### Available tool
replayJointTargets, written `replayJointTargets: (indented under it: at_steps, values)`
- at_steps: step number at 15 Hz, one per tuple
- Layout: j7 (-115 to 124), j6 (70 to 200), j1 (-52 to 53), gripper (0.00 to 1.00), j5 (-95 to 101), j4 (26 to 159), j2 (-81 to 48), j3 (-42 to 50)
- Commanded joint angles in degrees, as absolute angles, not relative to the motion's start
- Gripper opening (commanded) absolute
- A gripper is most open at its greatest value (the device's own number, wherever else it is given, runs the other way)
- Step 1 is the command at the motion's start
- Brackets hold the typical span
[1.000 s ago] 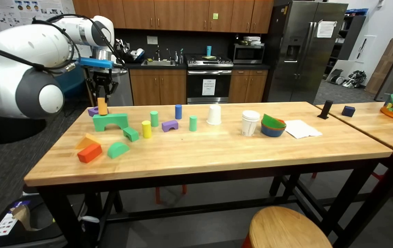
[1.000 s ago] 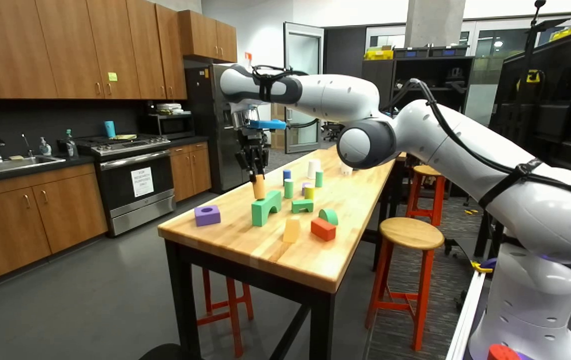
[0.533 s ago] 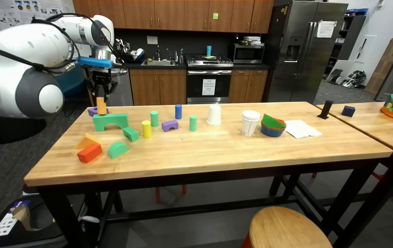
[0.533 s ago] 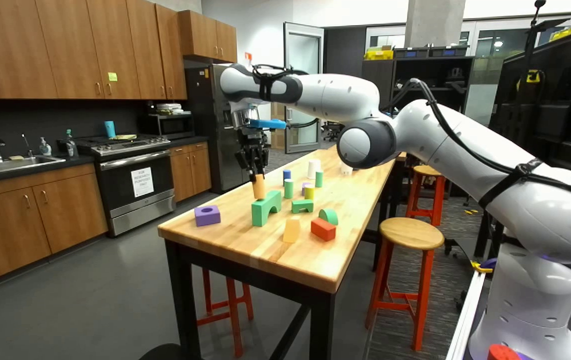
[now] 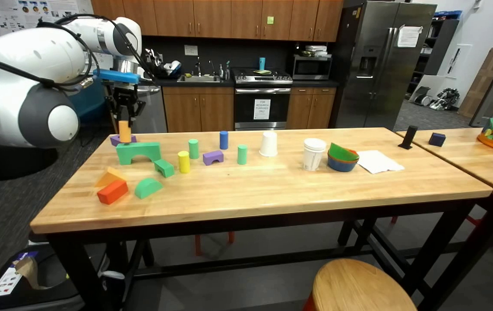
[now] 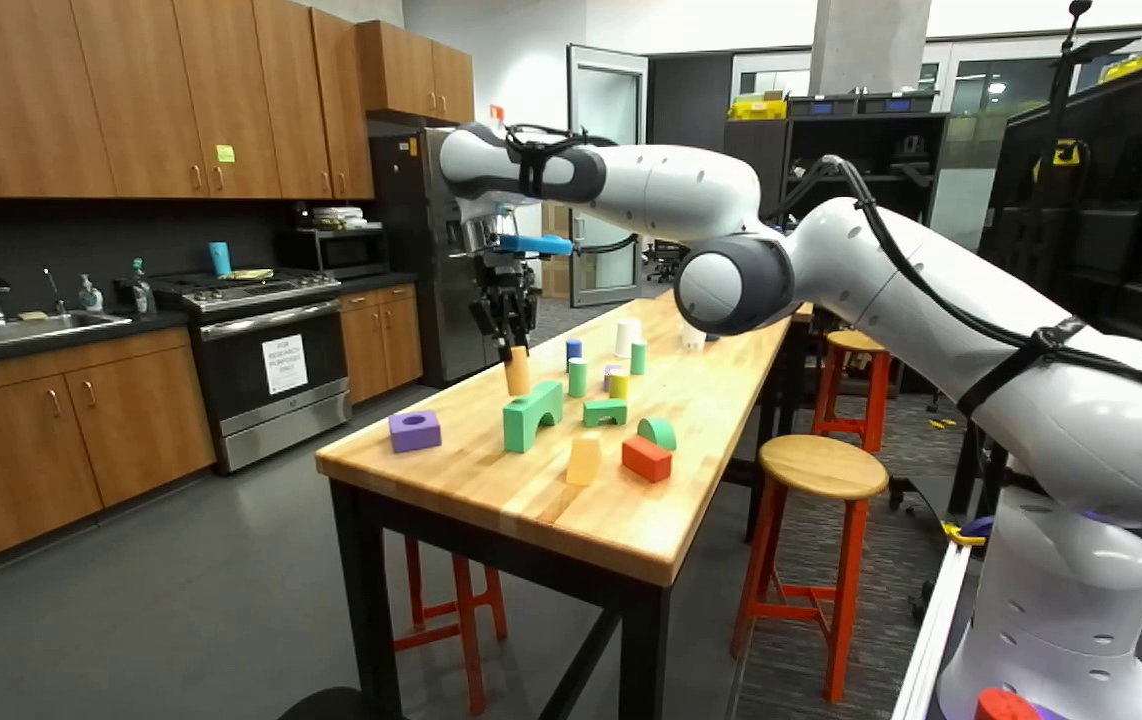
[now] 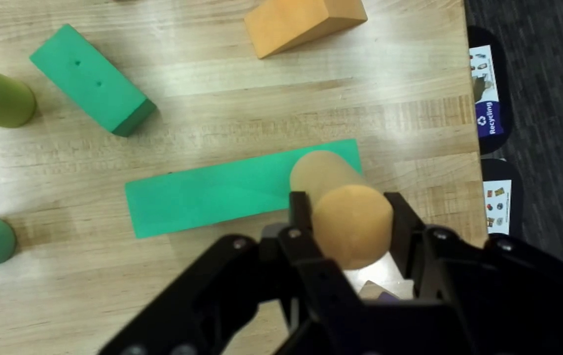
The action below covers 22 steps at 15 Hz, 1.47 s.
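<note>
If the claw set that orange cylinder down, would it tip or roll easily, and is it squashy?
The orange cylinder is probably fairly firm: its end looks round, not squashed, in the claw. Stood upright, it might topple from a push, being taller than wide. On its side, it would likely roll, since its body is round.

Wooden table (image 5: pixel 272 190) with blocks (image 5: pixel 136 149), cups (image 5: pixel 268 144), bowls (image 5: pixel 342 164), paper (image 5: pixel 378 162)

Bright light is noted; in wrist view, the tabletop (image 7: pixel 422 71) is marked by glare, the gripper (image 7: pixel 348 212) slightly blurred.
</note>
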State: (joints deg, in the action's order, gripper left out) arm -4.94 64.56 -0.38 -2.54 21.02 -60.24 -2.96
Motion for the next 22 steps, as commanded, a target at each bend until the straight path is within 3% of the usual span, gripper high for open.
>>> replayJointTargets:
  at_steps: [1, 8, 9, 22]
  values:
    - [-3.9, 65.8, -0.7, 0.15, -3.2, 22.2, -58.7, -3.1]
    - [-4.0, 72.3, -1.5, 0.15, -4.9, 22.1, -59.1, -3.7]
    - [-4.5, 71.8, -1.0, 0.4, -4.0, 22.5, -59.2, -3.1]
    - [-4.6, 72.5, -1.2, 0.4, -4.1, 22.5, -59.2, -3.3]
